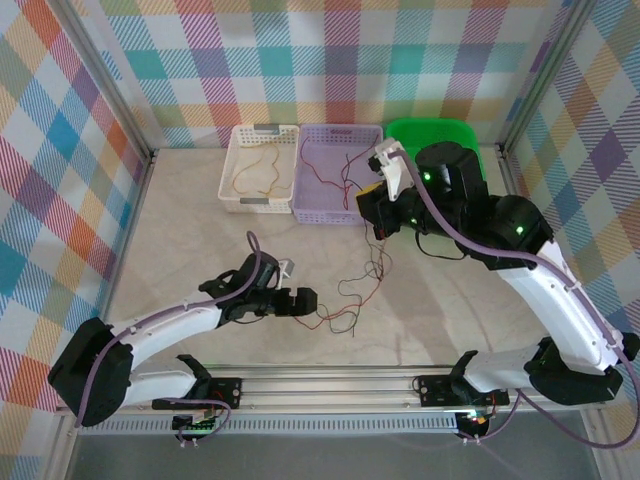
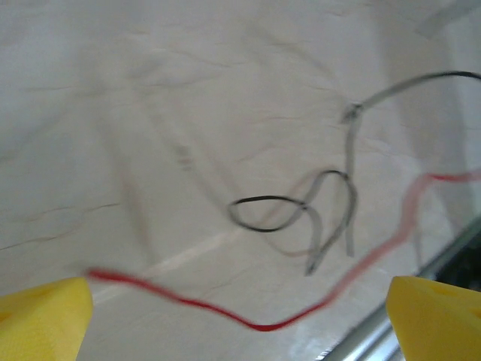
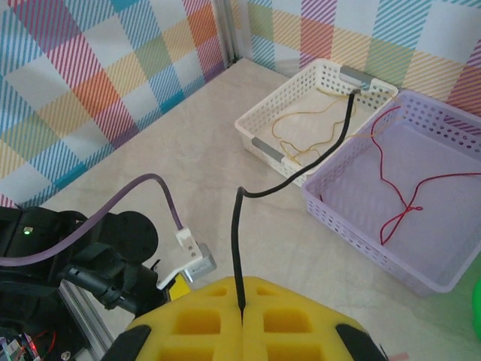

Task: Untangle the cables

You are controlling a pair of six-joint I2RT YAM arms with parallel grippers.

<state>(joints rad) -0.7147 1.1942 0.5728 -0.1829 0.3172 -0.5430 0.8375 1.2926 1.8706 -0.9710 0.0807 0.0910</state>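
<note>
The left arm [image 1: 180, 325] lies low over the surface [image 1: 190, 230]. It reaches from its base at 7 o'clock toward the middle, with the wrist pointing to 3 o'clock. Its jaws stand wide and hold nothing; in the left wrist view its yellow pads [image 2: 41, 320] sit in the two lower corners, far apart. The loose cables [image 1: 340, 320], thin red and black strands, curl on the surface just off the jaw tips at 3 o'clock. Seen from that wrist, a red cable [image 2: 255, 325] sags across the gap between the pads. A black loop [image 2: 263, 214] lies beyond it at 12 o'clock. Neither touches a pad.

The right arm [image 1: 560, 300] climbs from its base at 5 o'clock and folds back toward the centre. Its wrist hangs high, near the 5 o'clock corner of the lilac basket [image 1: 335, 212]. Its jaws are pressed together on a held black cable [image 3: 237, 226]. This cable comes up out of the seam between the yellow foam pads [image 3: 225, 316], then bends toward 2 o'clock over the baskets. Thin strands trail from this wrist down toward the loose cables.

At 12 o'clock, a yellow-orange cable [image 1: 262, 172] lies coiled in the white basket [image 1: 262, 204]. A red strand [image 3: 391, 180] lies in the lilac basket just beside it.
</note>
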